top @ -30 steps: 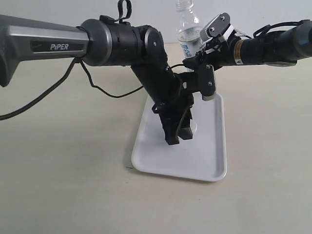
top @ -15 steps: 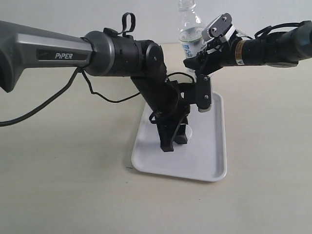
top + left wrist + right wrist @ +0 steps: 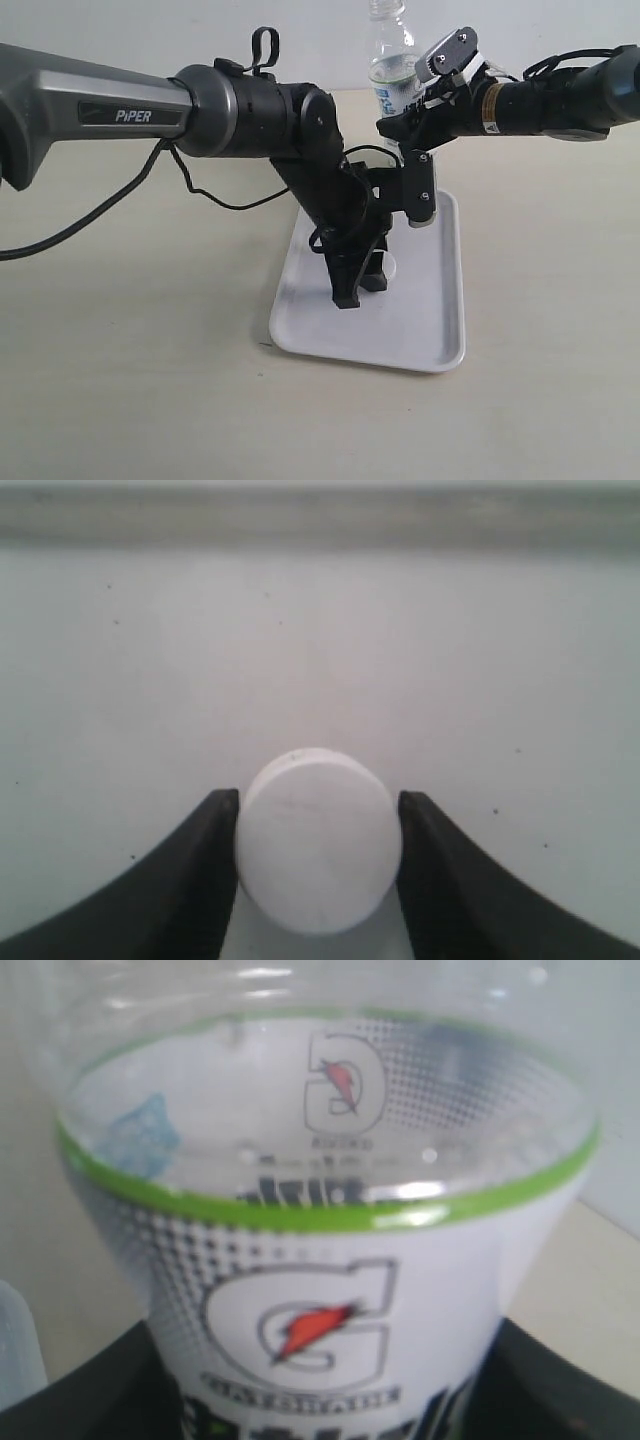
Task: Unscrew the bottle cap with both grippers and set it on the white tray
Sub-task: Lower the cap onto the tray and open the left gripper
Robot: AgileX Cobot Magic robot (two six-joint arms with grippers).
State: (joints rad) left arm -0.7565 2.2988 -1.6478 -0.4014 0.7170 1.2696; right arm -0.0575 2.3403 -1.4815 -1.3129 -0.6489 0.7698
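The white bottle cap (image 3: 318,850) sits between the dark fingers of my left gripper (image 3: 318,802), which press against both its sides. It hangs low over the floor of the white tray (image 3: 320,630); whether it touches I cannot tell. In the exterior view the left gripper (image 3: 360,288) points down over the middle of the white tray (image 3: 430,320), with the bottle cap (image 3: 388,268) showing beside its fingers. Behind the tray, the clear bottle (image 3: 390,60) stands upright with a bare neck. My right gripper (image 3: 402,118) is shut around its labelled body. The bottle (image 3: 320,1210) fills the right wrist view, inside the right gripper (image 3: 325,1385).
The tray lies on a pale tabletop (image 3: 120,360). A black cable (image 3: 215,195) loops down from the left arm. A dark camera housing (image 3: 420,185) on the left arm's wrist hangs just above the tray's far end.
My left gripper has shifted a little to the left and lower over the tray with the cap. The right gripper and bottle have barely moved.
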